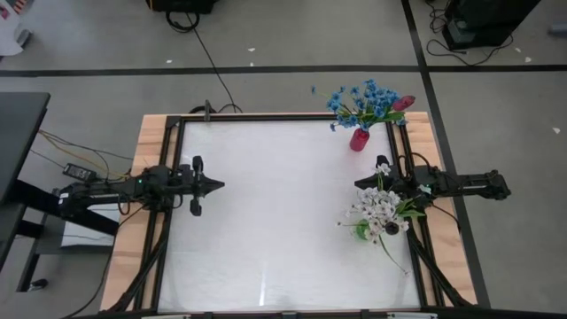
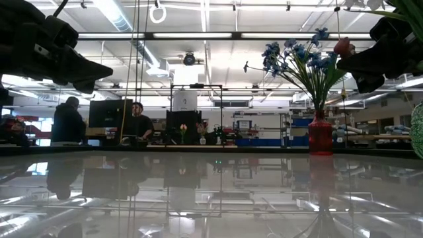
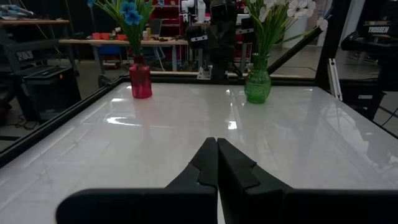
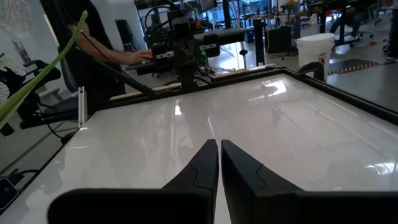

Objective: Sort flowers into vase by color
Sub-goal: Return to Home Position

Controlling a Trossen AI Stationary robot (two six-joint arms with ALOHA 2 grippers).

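A red vase (image 1: 358,140) stands near the table's far right corner and holds blue flowers (image 1: 361,101) and a red-pink bud (image 1: 404,104). It also shows in the low view as the red vase (image 2: 320,136) and in the left wrist view as the red vase (image 3: 140,79). A green vase (image 3: 257,87) with white flowers (image 1: 373,208) stands by the right edge. A green stem (image 1: 395,255) runs from it toward the near right corner. My left gripper (image 1: 219,184) is shut at mid-left above the table. My right gripper (image 1: 358,184) is shut, just beyond the white flowers.
A dark frame (image 1: 266,116) borders the white table. The wide middle of the tabletop (image 1: 275,213) lies between the two grippers. Cables run over the floor beyond the far edge. People (image 2: 137,122) sit in the room behind the table.
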